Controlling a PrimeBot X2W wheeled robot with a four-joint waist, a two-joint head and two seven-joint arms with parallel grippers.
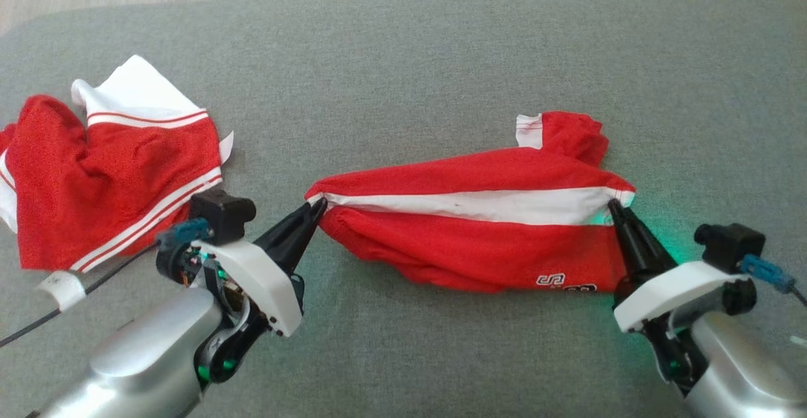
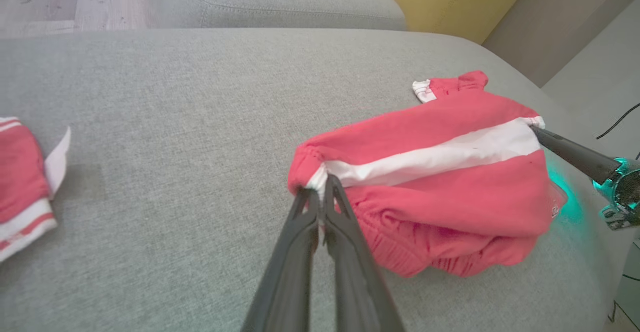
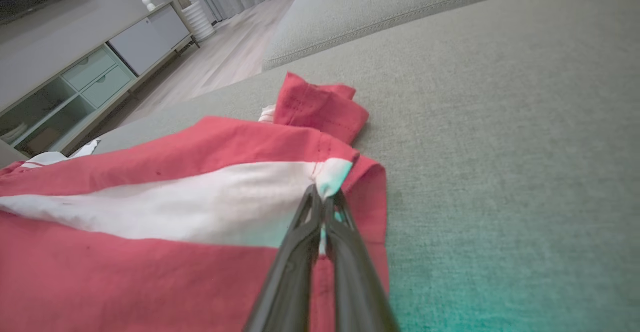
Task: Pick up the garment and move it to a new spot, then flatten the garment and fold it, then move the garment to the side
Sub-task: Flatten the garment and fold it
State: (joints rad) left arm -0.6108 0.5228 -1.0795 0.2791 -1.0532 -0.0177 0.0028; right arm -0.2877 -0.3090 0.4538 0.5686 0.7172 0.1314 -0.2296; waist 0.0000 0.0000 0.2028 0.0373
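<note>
The garment (image 1: pixel 479 241), red with a broad white band, lay bunched on the grey sofa cushion (image 1: pixel 441 58), right of centre in the head view. Its lower half was rumpled and a cuff was folded up at the far right corner. The fabric was drawn taut along the white band between the two claws.

Step judged in hand: flattening; folding not yet begun. The next move would call for an even outward pull, then a lowering, so the rumpled fabric spreads without slipping from either grip.

The left claw (image 1: pixel 317 207) was closed, pinching the band's left end. The right claw (image 1: pixel 613 209) was likewise closed on the band's right end. A second red-and-white garment (image 1: pixel 107 178) lay well apart to the left.
</note>
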